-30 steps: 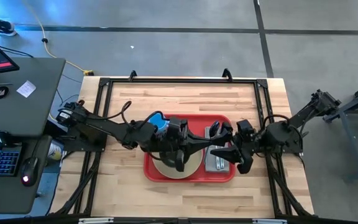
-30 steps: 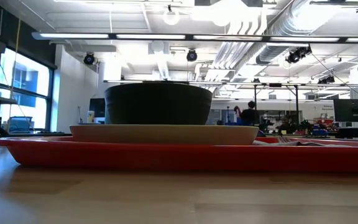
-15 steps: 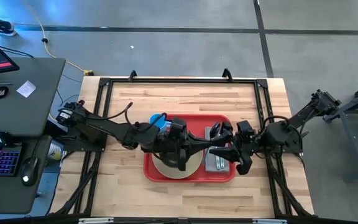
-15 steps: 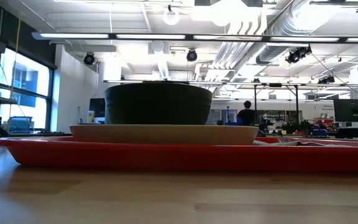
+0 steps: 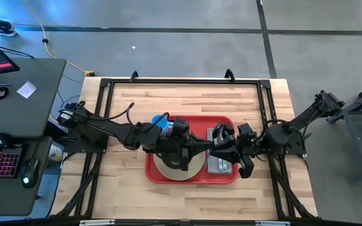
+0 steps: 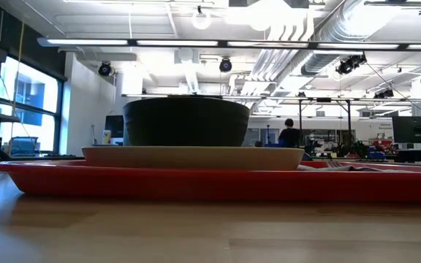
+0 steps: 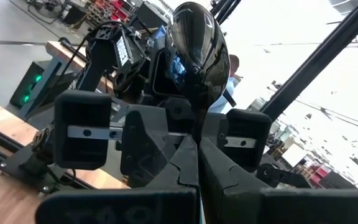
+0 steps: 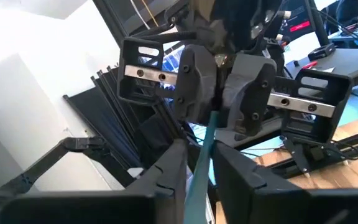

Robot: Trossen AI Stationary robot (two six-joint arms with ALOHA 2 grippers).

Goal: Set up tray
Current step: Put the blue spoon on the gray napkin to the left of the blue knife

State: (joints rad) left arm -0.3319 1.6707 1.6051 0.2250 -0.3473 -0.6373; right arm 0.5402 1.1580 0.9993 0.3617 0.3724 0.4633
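The tray (image 5: 225, 176) holds a plate (image 6: 193, 157), bowl (image 6: 186, 122), perhaps cutlery.

On the table (image 5: 187, 194) sits the tray (image 5: 192, 177); the plate (image 6: 192, 156) lies in its left half, bowl (image 6: 186, 121) on top, and cutlery (image 5: 219, 162) lies to the right.

Worktop (image 5: 187, 103): pale wood planks, smooth, faint sheen. Tray (image 6: 196, 184): red plastic, glossy. Plate (image 6: 192, 156) on tray: beige, matt. Bowl (image 6: 186, 121) on plate: dark, matt. Spoon (image 7: 197, 53) pinched in left gripper (image 7: 197, 155): black, mirror-glossy. Gripper fingers (image 8: 166, 168): dark matt plastic.
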